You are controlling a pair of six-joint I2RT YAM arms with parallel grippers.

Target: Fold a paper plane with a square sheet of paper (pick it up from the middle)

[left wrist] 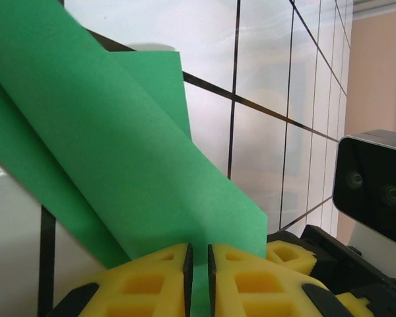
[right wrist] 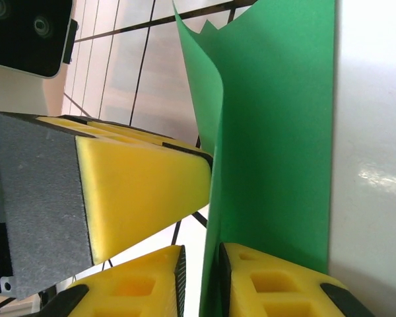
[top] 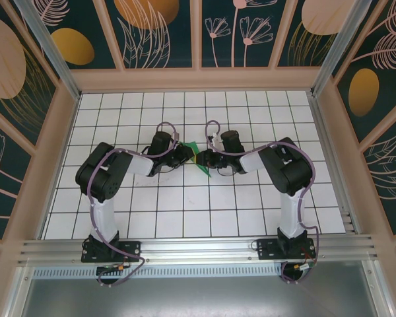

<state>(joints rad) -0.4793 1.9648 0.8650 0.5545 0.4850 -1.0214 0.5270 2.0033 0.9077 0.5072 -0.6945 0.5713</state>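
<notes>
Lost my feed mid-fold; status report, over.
Left gripper shut on the green paper. Right gripper straddles its edge, grip unclear. Paper folded over, no plane yet. Grippers nearly touching.

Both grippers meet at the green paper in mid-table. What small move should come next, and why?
Probably the right gripper should back straight off the paper. Its jaws stand apart with the paper loose between them, while the left gripper is pinched shut on the folded paper. The left one alone seems to hold it, so retreating should not disturb the fold.
</notes>
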